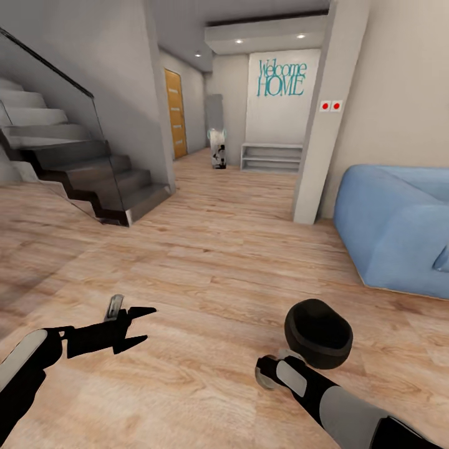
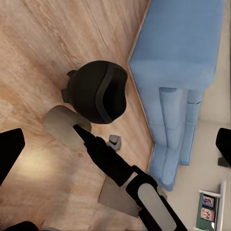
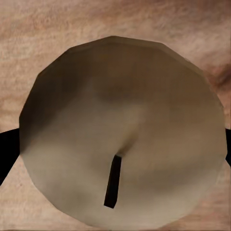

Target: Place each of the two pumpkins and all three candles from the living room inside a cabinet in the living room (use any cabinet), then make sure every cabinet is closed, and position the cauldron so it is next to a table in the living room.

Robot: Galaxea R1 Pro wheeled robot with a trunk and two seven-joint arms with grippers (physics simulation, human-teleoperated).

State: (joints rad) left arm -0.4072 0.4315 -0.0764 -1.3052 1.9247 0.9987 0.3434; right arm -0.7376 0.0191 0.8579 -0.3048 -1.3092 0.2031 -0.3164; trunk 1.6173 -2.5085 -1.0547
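My right gripper (image 1: 267, 373) is shut on a stubby beige candle (image 3: 120, 130), whose flat top and dark wick sit close to the right wrist camera. The black fingers show at both sides of the candle. In the left wrist view the candle (image 2: 62, 126) sits at the end of my right arm. The black cauldron (image 1: 318, 333) stands on the wooden floor just beyond that gripper, and the same cauldron (image 2: 96, 91) lies close to the sofa's corner. My left gripper (image 1: 149, 324) hovers low over the floor at the left, open, with nothing between its fingers.
A blue sofa (image 1: 399, 231) fills the right side, with a white pillar (image 1: 324, 125) behind it. Dark stairs with a glass rail (image 1: 81, 168) rise at the left. A hallway runs ahead to a low white shelf (image 1: 271, 157) and a wooden door (image 1: 176, 112).
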